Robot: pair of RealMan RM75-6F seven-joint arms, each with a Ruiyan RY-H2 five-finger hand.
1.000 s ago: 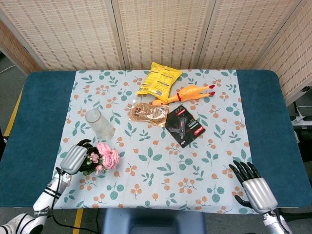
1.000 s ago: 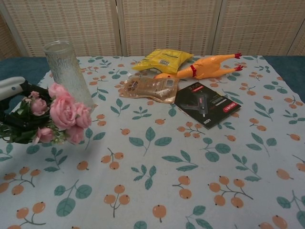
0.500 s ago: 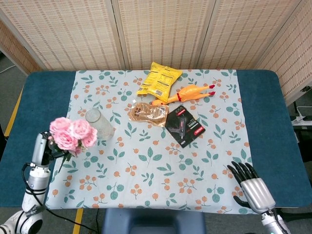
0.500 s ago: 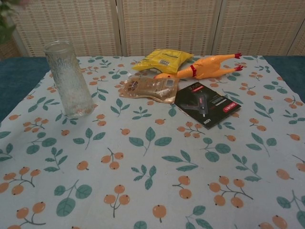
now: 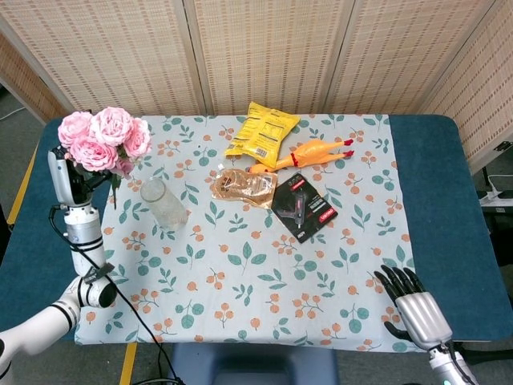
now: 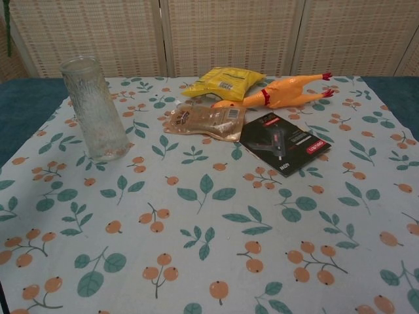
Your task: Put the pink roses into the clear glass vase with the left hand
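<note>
The pink roses [image 5: 103,139] are raised high at the left of the head view, blooms upward, with a green stem [image 5: 115,189] hanging below. My left hand [image 5: 66,178] grips them from the left, up and to the left of the clear glass vase [image 5: 164,204]. The vase [image 6: 94,108] stands upright and empty on the floral cloth. In the chest view only a thin bit of stem [image 6: 7,27] shows at the top left. My right hand [image 5: 412,309] hovers over the table's near right corner, fingers spread, holding nothing.
Behind and right of the vase lie a brown pouch [image 5: 243,186], a yellow snack bag [image 5: 261,132], a rubber chicken [image 5: 303,152] and a black packaged tool [image 5: 303,205]. The floral cloth [image 5: 264,265] covers the blue table [image 5: 449,208]. A woven screen stands behind.
My left hand lifted the roses off the cloth, turned them upright and carried them up and back, above and left of the vase. The right hand stayed put.
</note>
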